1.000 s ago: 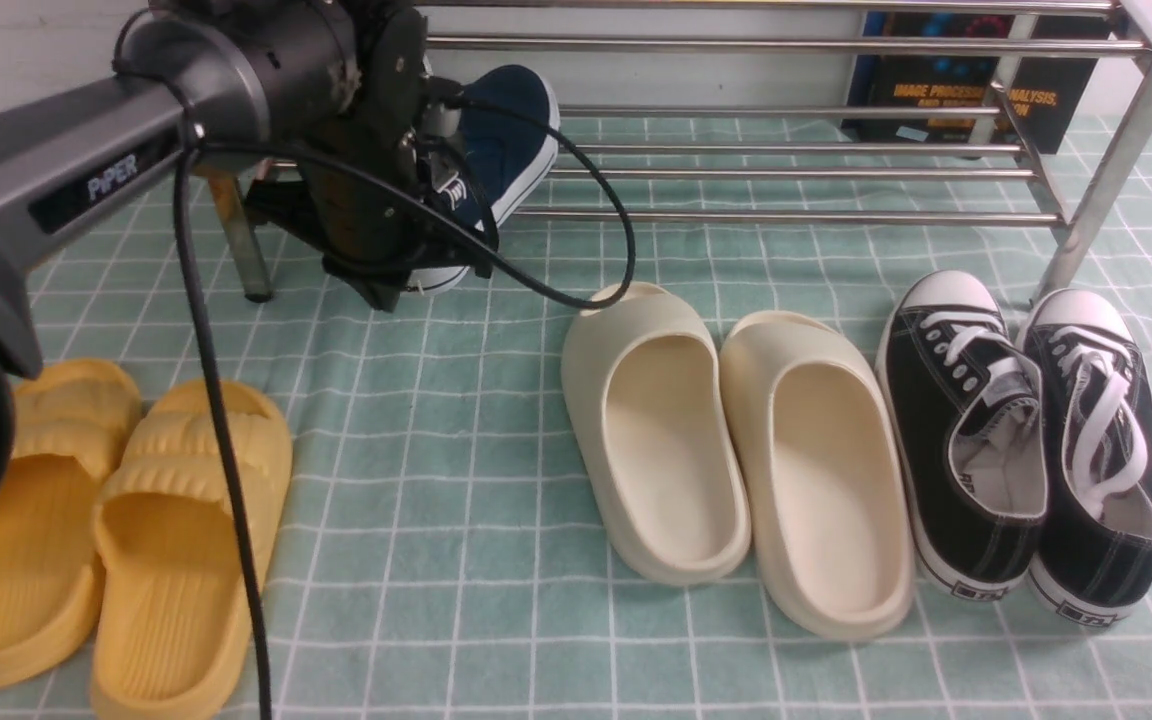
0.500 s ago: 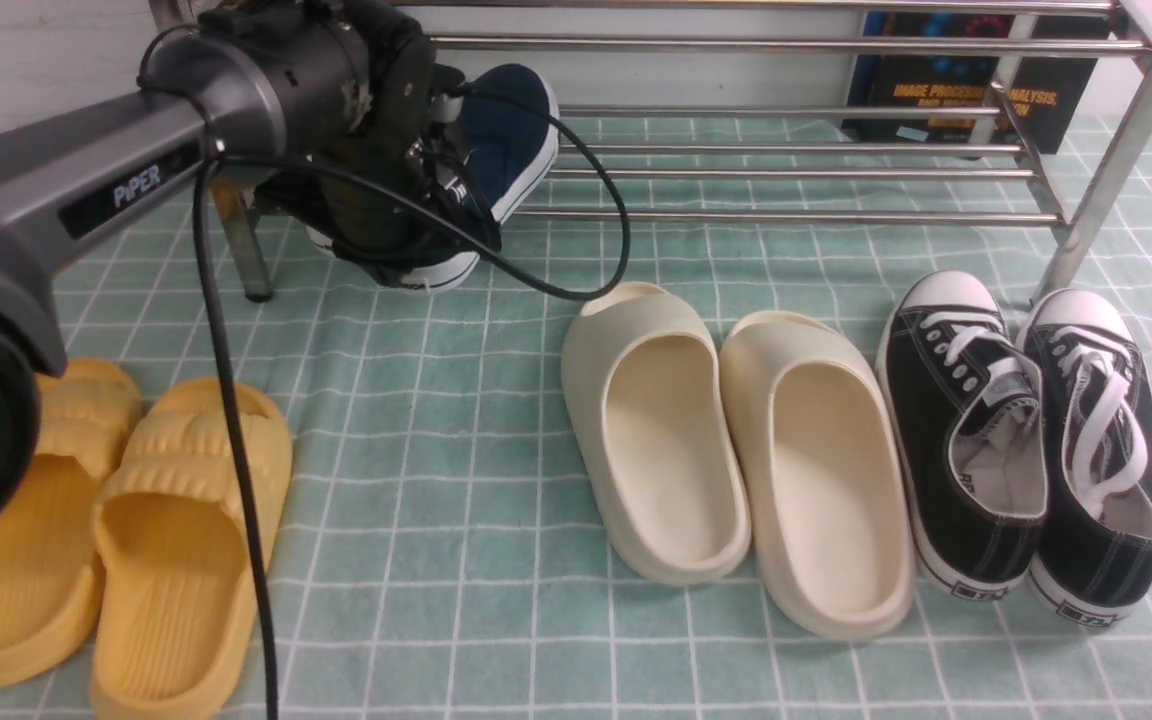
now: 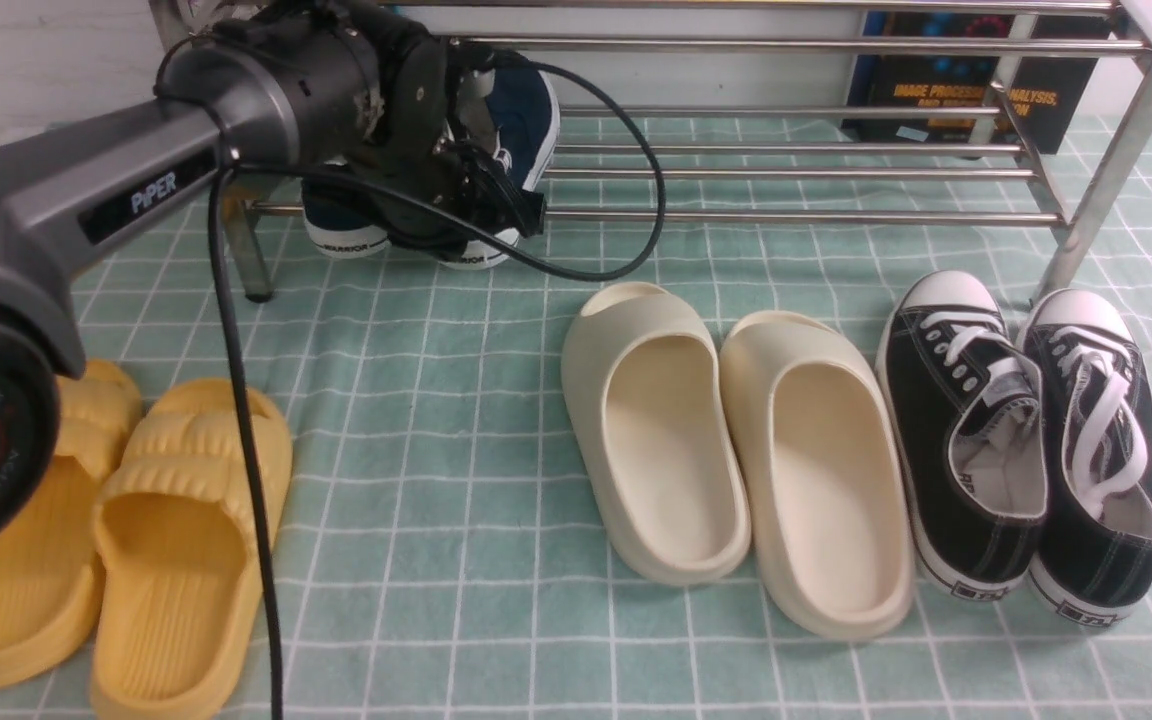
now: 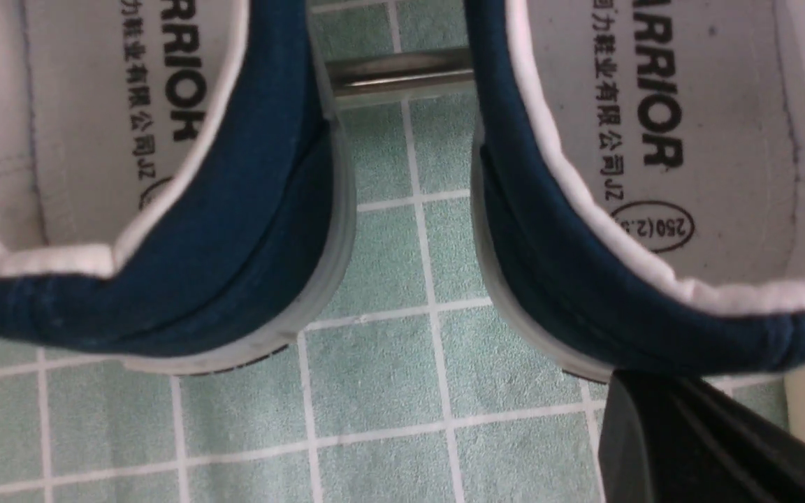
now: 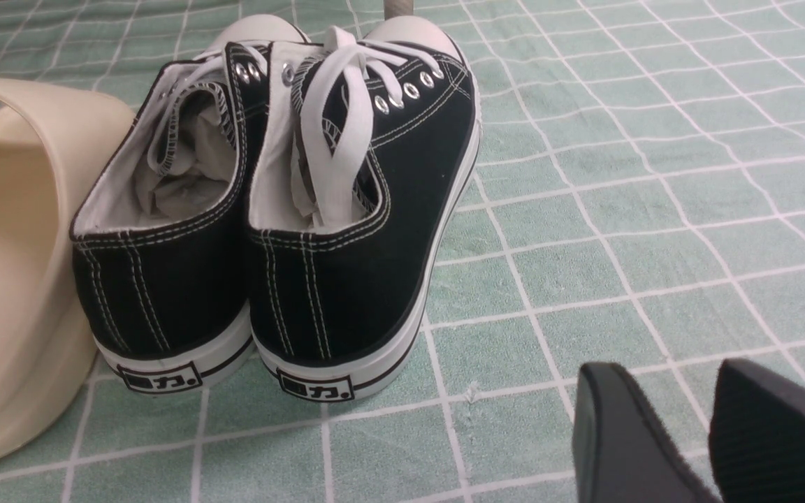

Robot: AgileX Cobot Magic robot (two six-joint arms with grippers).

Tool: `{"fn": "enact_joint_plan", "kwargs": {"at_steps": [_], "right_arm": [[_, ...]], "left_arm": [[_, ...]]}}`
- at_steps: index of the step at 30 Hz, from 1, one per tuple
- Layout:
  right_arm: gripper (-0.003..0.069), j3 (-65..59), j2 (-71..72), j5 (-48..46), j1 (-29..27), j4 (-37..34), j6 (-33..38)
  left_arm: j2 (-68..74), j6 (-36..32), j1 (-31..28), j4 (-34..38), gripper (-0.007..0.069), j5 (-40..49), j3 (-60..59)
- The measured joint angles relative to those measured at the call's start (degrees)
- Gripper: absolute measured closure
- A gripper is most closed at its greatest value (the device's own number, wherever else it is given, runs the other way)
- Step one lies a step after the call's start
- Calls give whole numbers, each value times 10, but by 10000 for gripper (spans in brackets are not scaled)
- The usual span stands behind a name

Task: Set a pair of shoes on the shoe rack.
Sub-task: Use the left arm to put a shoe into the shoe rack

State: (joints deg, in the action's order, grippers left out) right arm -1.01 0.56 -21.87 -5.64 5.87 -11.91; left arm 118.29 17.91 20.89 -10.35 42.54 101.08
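The two navy-blue shoes lie side by side at the left end of the shoe rack [image 3: 796,215]. Both heels show and overhang the front rod. My left gripper [image 3: 496,215] hangs just in front of the heels. The left wrist view shows both heels [image 4: 235,230] [image 4: 549,265], a rack rod [image 4: 395,73] between them and one black finger [image 4: 682,447] just below the right-hand heel, gripping nothing. My right gripper [image 5: 661,370] is slightly open and empty, low over the cloth on the near side of the black sneakers.
On the green checked cloth in front of the rack stand yellow slippers [image 3: 176,540], cream slippers [image 3: 656,430] and black lace-up sneakers [image 3: 966,430] [image 5: 346,209]. Rack legs stand at the left [image 3: 246,250] and right [image 3: 1106,170]. A dark book [image 3: 976,90] leans behind the rack.
My left arm moved forward and to the right, bringing the tilted navy shoe level beside the other. Both "WARRIOR" heels now show at the rack's front rod.
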Motion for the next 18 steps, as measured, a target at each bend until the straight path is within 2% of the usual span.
{"fn": "enact_joint_plan", "kwargs": {"at_steps": [8, 18], "right_arm": [[419, 0, 0, 0, 0, 0, 0], [419, 0, 0, 0, 0, 0, 0]], "left_arm": [[4, 9, 0, -12, 638, -14, 2], [4, 20, 0, -26, 632, 32, 50]]}}
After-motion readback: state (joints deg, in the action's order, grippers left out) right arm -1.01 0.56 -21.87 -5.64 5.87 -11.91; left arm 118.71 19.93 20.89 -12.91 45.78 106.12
